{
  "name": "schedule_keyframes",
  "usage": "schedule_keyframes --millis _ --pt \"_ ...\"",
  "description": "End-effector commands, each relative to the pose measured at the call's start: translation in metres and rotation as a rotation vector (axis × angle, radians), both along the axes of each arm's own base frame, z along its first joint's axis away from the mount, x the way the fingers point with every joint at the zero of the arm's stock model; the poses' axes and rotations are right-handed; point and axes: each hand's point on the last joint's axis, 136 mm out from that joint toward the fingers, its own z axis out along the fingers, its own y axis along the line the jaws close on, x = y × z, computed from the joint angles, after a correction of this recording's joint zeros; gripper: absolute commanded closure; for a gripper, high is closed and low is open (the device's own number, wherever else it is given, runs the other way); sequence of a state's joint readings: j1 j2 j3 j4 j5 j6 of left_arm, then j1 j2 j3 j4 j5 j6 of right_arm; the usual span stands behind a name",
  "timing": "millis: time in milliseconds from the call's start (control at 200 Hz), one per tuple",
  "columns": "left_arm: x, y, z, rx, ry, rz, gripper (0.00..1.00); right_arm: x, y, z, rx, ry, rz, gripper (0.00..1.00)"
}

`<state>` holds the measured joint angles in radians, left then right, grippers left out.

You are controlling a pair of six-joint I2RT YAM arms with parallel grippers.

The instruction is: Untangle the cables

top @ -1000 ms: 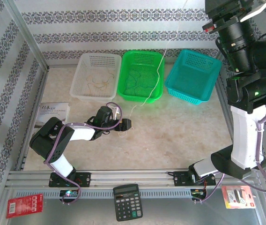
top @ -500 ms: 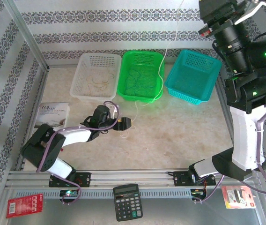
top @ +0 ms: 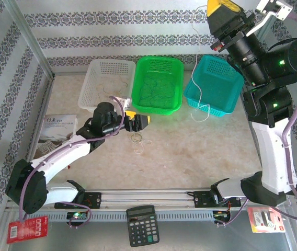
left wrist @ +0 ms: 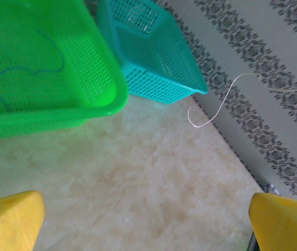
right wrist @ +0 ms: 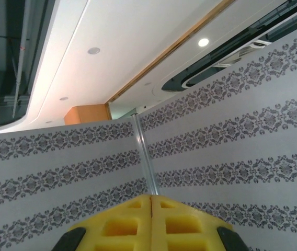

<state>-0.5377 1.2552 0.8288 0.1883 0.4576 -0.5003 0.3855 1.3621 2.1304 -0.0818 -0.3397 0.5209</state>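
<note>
A thin, curly whitish cable (left wrist: pixel 217 108) is pinched in the closed right pincer (top: pixel 222 9) at one o'clock; the left pincer (top: pixel 139 122) is spread wide, empty.

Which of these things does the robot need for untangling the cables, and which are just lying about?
For the job: whitish cable hanging from the shut right gripper; curly cables on the table; open left gripper; white basket, green basket, teal basket.
Lying about: calculator; booklet; left red packet; right red packet.
</note>
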Motion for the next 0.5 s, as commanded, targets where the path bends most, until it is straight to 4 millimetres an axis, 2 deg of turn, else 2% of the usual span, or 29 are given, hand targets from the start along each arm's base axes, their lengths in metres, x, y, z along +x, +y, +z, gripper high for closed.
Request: schedule_keyframes --millis 0,80,180,395,495 --pt "-0.007 -0.013 0.032 -0.037 -0.053 -0.074 0.00 -0.015 0.002 0.004 0.008 -0.039 0.033 1.00" --pt "-0.005 -0.019 0.044 -0.063 -0.064 -0.089 0.00 -0.014 0.004 0.001 0.001 -0.035 0.030 1.00" --pt "-0.003 -0.024 0.048 -0.077 -0.064 -0.095 0.00 -0.008 0.005 -0.003 -0.012 -0.028 0.010 1.00" --pt "0.000 -0.024 0.029 -0.062 -0.030 -0.079 0.00 0.011 0.009 -0.017 -0.047 -0.003 -0.029 1.00" --pt "0.000 -0.029 0.027 -0.059 -0.034 -0.096 0.00 0.013 0.015 -0.022 -0.046 0.016 0.002 1.00"
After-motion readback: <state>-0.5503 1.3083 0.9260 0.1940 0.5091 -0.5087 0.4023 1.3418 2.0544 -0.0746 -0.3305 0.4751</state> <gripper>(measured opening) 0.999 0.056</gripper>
